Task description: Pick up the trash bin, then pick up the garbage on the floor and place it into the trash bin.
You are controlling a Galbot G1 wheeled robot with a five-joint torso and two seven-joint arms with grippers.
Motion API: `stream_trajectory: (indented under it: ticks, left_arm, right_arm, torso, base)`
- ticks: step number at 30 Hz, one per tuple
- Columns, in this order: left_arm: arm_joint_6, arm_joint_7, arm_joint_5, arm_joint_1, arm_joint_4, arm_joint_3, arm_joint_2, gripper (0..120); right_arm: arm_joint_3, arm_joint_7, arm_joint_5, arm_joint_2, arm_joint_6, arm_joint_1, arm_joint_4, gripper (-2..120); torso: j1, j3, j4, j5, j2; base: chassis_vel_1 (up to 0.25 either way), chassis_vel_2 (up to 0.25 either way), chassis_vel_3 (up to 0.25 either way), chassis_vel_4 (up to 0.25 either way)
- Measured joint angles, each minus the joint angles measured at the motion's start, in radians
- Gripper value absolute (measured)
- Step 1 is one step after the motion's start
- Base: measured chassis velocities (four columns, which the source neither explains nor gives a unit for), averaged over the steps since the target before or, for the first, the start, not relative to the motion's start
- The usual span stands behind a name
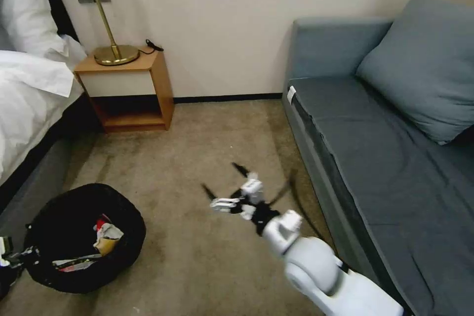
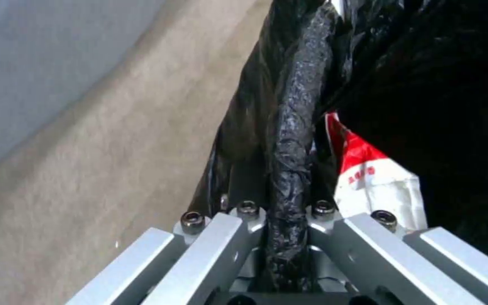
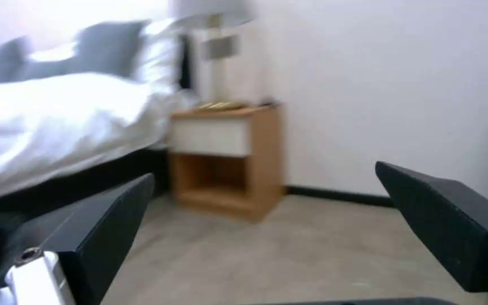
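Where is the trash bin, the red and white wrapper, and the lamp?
trash bin [image 1: 123,207]: head view, on its black bag-covered rim.
red-and-white wrapper [image 2: 368,169]: left wrist view, on its printed face inside the bin.
lamp [image 1: 116,54]: head view, on its brass base.

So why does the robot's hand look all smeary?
In the head view the right gripper over the carpet is streaked with motion blur. In the right wrist view the bed and nightstand are soft. In the left wrist view the bin's black bag glints sharply.
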Motion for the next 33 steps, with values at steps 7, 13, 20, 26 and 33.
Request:
stream_trajectory:
  ticks: [7, 13, 20, 26, 33]
  left_arm:
    - [0.0, -0.006, -0.008, -0.008, 0.04, 0.014, -0.006, 2]
    - [0.0, -0.025, -0.033, -0.024, 0.085, 0.022, 0.0, 2]
    - [0.0, -0.029, -0.025, -0.023, 0.102, 0.013, 0.004, 15]
    - [0.0, -0.007, 0.036, -0.008, 0.084, -0.003, 0.002, 39]
    - [0.0, 0.048, 0.19, 0.027, 0.002, -0.034, -0.011, 64]
  right_arm:
    - [0.195, -0.002, -0.127, 0.055, 0.116, -0.187, 0.033, 100]
    - [0.271, 0.0, -0.158, 0.076, 0.174, -0.299, 0.034, 100]
    - [0.281, 0.002, -0.139, 0.082, 0.175, -0.302, 0.037, 100]
    - [0.276, 0.003, -0.122, 0.083, 0.17, -0.295, 0.033, 100]
    - [0.275, 0.003, -0.112, 0.085, 0.168, -0.286, 0.03, 100]
  torso:
    - [0.0, 0.0, 0.0002, 0.0, 0.0]
    - [0.0, 0.0, -0.0001, 0.0, 0.0]
    - [0.0, 0.0, 0.0001, 0.0001, 0.0]
    - [0.0, 0.0, 0.0002, -0.0001, 0.0]
    - [0.0, 0.0, 0.0002, -0.0002, 0.0]
  base:
    - [0.0, 0.0, 0.0, 0.0]
    - [0.0, 0.0, 0.0, 0.0]
    - [0.0, 0.0, 0.0, 0.0]
    - [0.0, 0.0, 0.0, 0.0]
    - [0.0, 0.0, 0.0, 0.0]
